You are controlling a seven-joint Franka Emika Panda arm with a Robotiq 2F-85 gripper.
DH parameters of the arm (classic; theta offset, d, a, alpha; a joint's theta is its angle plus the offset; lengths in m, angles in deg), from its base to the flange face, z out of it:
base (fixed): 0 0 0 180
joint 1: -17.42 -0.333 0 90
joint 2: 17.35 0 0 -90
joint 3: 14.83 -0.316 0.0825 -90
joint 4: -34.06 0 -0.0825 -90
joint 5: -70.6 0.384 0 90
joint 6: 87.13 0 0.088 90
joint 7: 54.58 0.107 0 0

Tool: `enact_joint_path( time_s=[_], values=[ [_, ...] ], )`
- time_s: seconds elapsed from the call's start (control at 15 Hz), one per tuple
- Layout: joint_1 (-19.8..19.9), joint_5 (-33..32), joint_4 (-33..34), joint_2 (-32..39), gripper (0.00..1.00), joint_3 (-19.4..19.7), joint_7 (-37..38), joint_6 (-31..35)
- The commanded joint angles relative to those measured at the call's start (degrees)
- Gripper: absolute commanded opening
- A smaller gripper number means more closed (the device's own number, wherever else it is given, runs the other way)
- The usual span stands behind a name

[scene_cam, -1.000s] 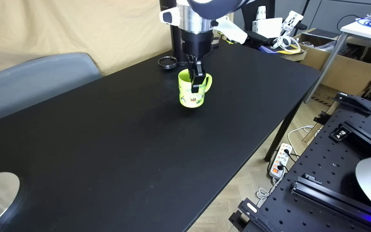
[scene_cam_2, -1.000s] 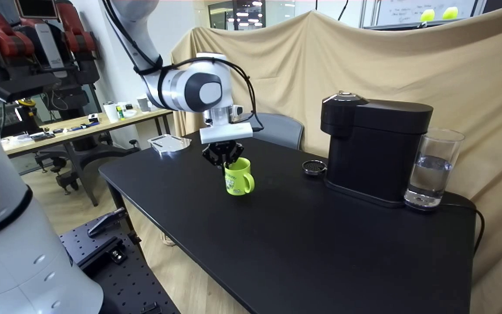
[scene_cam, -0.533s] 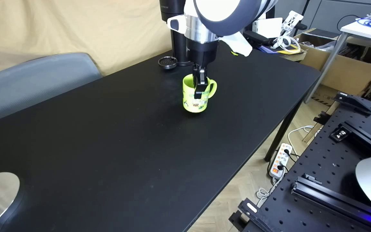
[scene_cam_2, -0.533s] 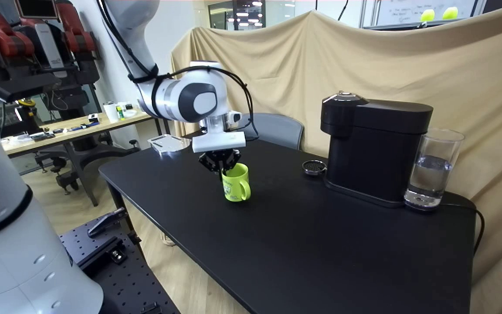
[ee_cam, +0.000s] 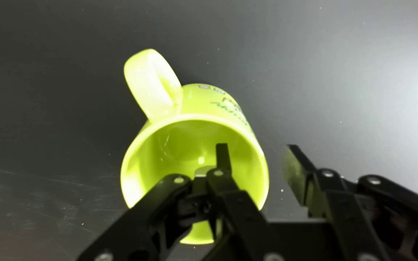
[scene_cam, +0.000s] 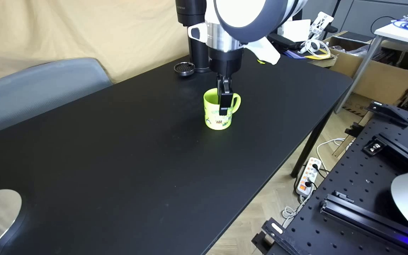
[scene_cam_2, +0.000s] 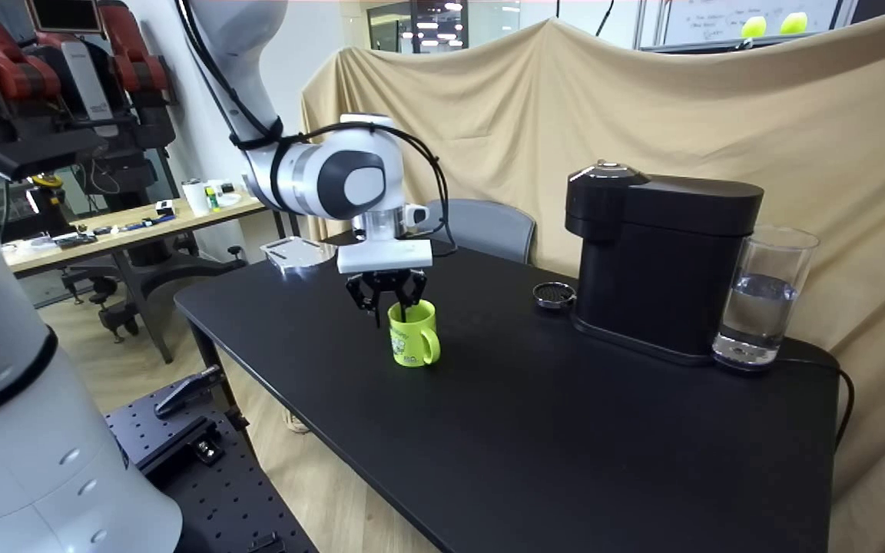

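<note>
Wrist view: the gripper (ee_cam: pixel 257 154) comes in from 5 o'clock, jaws partway apart and, by the look of it, w/ no hold on anything. One finger (ee_cam: pixel 224 157) hangs inside the mug (ee_cam: pixel 191 145); its mate is outside at 3 o'clock, w/ a gap showing btwn it & the wall. Mug is lime green w/ a cartoon print, handle (ee_cam: pixel 145 79) at 11 o'clock.

In an exterior view: mug is upright on the black surface (scene_cam_2: pixel 604 445), just off centre toward 7 o'clock, handle at 4 o'clock. Change is clearest here: a sec ago the jaws were pinched together at the mug's wall; now they're spread like a claw, one finger inside the rim, one outside at 10 o'clock. Arm (scene_cam_2: pixel 300 180) & mug have come lower in frame too. From the mug, btwn 2 & 3 o'clock: a small dish (scene_cam_2: pixel 554 295), then a black machine (scene_cam_2: pixel 661 269), prob. a coffee maker; a glass (scene_cam_2: pixel 754 315) of water is just beside it, at 3 o'clock.

In an exterior view: gripper is edge-on in front of the mug (scene_cam: pixel 211 111), so the jaw gap can't be judged. Mug is lower than a sec ago & its base seems to meet the surface; dish at 11 o'clock, chair (scene_cam: pixel 44 92) at 9. Meaning, prob.: mug has been set down & let go, gripper straddling its wall.
</note>
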Motion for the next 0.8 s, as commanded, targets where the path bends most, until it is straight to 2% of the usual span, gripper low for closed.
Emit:
enact_joint_path(
  time_s=[0.0, 0.27, 0.47, 0.73],
  values=[
    [0.2, -1.5, 0.3, -0.6, 0.76, 0.3, 3.3, -1.7],
    [-0.2, -1.9, 0.9, -2.4, 1.0, 0.9, 6.0, -5.1],
    [0.6, 0.2, 2.9, -3.6, 1.0, 0.3, 5.5, -12.1],
    [1.4, 2.0, 6.3, -4.7, 1.0, 1.6, 4.6, -19.4]
  ],
)
